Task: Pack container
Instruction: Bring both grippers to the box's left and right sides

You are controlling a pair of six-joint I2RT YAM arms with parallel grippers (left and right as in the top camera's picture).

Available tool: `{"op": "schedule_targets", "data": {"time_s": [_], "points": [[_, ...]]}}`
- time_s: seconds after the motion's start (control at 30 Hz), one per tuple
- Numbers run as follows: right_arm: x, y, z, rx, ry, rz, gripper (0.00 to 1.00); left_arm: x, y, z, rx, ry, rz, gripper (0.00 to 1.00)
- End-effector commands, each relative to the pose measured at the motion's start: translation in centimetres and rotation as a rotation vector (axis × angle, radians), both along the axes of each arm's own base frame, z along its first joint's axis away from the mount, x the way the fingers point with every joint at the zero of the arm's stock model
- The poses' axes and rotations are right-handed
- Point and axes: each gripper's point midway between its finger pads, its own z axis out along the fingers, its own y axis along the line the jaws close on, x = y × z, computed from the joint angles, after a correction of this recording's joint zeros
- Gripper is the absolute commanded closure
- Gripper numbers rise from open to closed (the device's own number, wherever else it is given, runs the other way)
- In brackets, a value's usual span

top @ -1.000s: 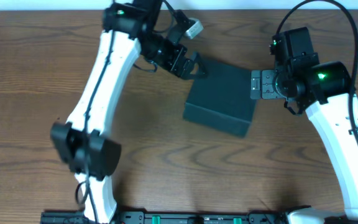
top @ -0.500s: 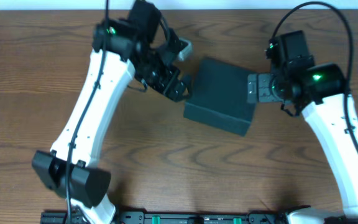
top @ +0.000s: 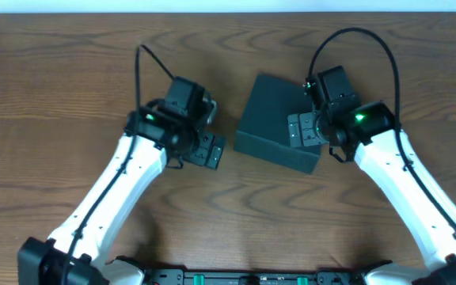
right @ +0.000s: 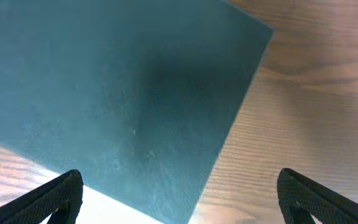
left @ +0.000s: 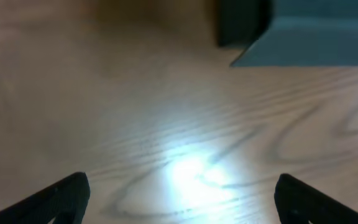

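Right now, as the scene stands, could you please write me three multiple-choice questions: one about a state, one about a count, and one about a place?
1. The left gripper is: A) shut on a packet; B) open and empty; C) shut on a cup.
2. How many boxes lie on the table? A) one; B) two; C) three.
3. The right gripper is: A) beside the left gripper; B) off the table; C) over the box.

Answers: B, its fingers stand wide apart with only wood between them; A, only one dark box shows from overhead; C, the right wrist view looks straight down on the box top.
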Motion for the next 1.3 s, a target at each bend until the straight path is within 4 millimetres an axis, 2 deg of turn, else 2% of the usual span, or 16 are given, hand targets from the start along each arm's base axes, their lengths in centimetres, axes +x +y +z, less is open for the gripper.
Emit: {"op": "schedule_targets", "data": {"time_s": [0.0, 0.13, 0.3, 0.47, 0.7, 0.97, 1.1, 1.27], "points": [[-0.2, 0.1, -1.4, 0.001, 0.002, -0.004, 0.01, -0.7, -0.4, -1.7, 0.029, 0.000, 0.044, 0.04], [-0.2, 0.1, -3.1, 0.004, -0.005, -0.005, 0.01, -0.9, -2.0, -2.7, 0.039, -0.041, 0.032, 0.04], [0.5, 0.5, -4.4, 0.028, -0.053, -0.012, 0.01, -1.8, -3.6, -2.7, 0.081, -0.079, -0.036, 0.04], [1.0, 0.6, -5.6, 0.052, -0.087, -0.028, 0.01, -2.6, -4.7, -2.6, 0.089, -0.088, -0.012, 0.04], [0.4, 0.3, -7.4, 0.034, -0.055, -0.030, 0.01, -3.1, -4.6, -3.1, 0.097, -0.071, -0.005, 0.04], [-0.5, -0.4, -8.3, 0.016, -0.030, -0.064, 0.01, -4.1, -3.8, -6.0, 0.109, -0.034, 0.039, 0.04], [-1.3, -1.2, -9.3, -0.009, -0.009, -0.092, 0.01, -4.0, -3.8, -6.1, 0.110, -0.037, 0.039, 0.04], [-1.4, -1.6, -9.5, -0.021, -0.011, -0.108, 0.01, -3.2, -3.9, -5.8, 0.110, -0.076, 0.048, 0.04]]}}
